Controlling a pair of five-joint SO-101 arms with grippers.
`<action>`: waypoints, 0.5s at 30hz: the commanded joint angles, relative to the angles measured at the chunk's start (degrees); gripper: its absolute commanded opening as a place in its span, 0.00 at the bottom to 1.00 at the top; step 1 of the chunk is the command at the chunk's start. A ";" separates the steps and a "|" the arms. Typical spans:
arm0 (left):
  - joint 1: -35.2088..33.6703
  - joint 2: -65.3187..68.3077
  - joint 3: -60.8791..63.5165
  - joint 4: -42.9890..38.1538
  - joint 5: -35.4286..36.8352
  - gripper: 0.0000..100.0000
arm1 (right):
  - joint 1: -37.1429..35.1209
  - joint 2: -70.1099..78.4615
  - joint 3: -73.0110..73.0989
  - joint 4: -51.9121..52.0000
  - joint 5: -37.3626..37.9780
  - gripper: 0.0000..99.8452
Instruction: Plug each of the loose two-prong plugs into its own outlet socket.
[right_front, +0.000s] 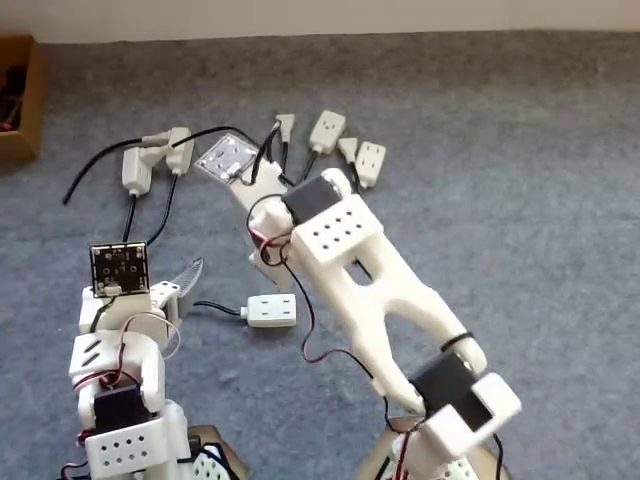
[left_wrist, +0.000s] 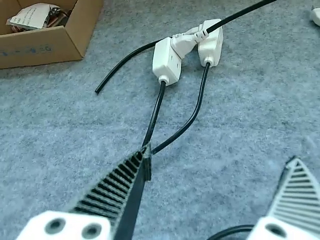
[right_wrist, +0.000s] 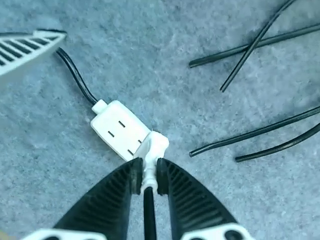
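A white 2-prong plug (right_wrist: 156, 144) is clamped between the black ribbed fingers (right_wrist: 117, 195) of the right gripper (right_wrist: 148, 172), which is closed on it, the plug's own cord running back between the jaws. The plug's front is held in the air, clear of a white outlet socket (right_wrist: 117, 127) lying flat on the grey carpet (right_wrist: 225, 200); the prongs are not seated. The socket's black cord (right_wrist: 75, 75) is led away toward a white ribbed finger (right_wrist: 22, 45) of the other arm.

The left gripper (left_wrist: 220, 154) is held wide open over the carpet, with nothing gripped. Ahead of it, 2 further white sockets (left_wrist: 166, 62) are seen close together, and a cardboard box (left_wrist: 50, 45) is seen off to 1 side. In the high view, several loose white plugs (right_front: 327, 130) are clustered beyond the right arm (right_front: 360, 280).
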 joint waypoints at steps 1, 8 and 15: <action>0.75 -0.40 0.92 -1.14 -0.53 0.39 | 0.48 2.07 -4.79 3.56 -3.34 0.01; 0.75 -0.40 0.92 -1.32 -0.53 0.39 | -1.36 2.86 -4.62 3.38 -12.92 0.01; 0.75 -0.40 0.92 -1.23 -0.53 0.39 | -2.68 3.03 -0.48 1.36 -17.58 0.01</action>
